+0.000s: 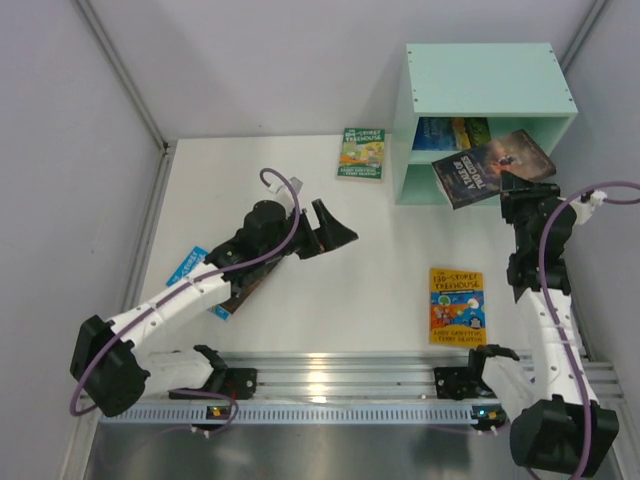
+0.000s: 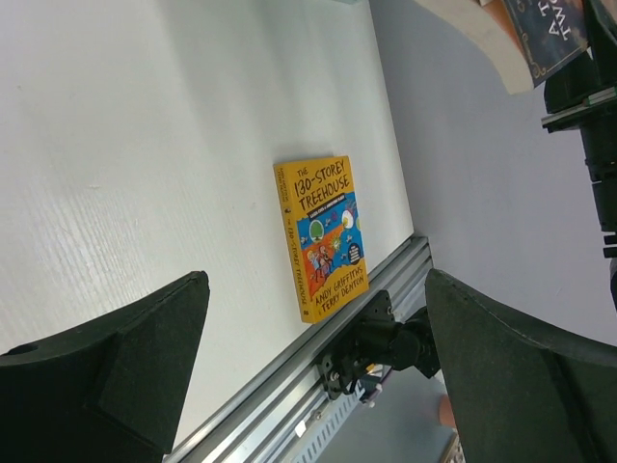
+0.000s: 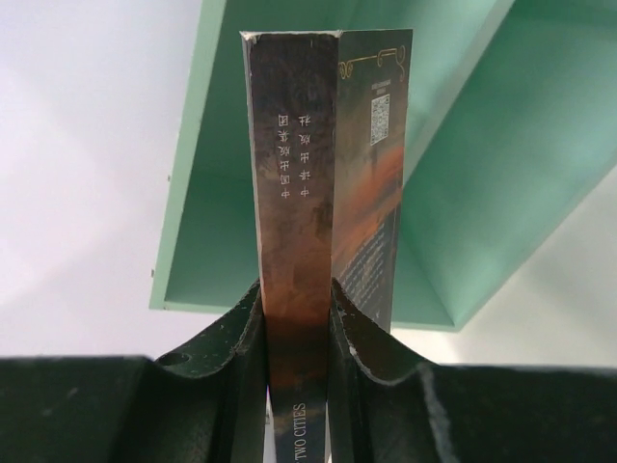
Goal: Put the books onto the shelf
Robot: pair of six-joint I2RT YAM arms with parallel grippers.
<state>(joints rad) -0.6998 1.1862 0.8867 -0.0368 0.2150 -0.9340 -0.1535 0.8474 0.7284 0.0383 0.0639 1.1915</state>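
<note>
The mint-green shelf (image 1: 490,80) (image 3: 482,174) stands at the back right, with books (image 1: 452,132) lying in its upper compartment. My right gripper (image 1: 522,192) (image 3: 297,318) is shut on the spine of a dark book (image 1: 492,165) (image 3: 299,193), held in the air in front of the upper compartment. On the table lie a green book (image 1: 361,152) and a yellow book (image 1: 457,305) (image 2: 323,236). Partly hidden under my left arm are a light blue book (image 1: 188,265) and a dark brown book (image 1: 245,290). My left gripper (image 1: 335,228) (image 2: 318,376) hangs open and holds nothing, above the table's middle.
A metal rail (image 1: 340,372) with both arm bases runs along the near edge. White walls close in the table at the left, back and right. The right arm's base (image 2: 381,342) shows between my left fingers.
</note>
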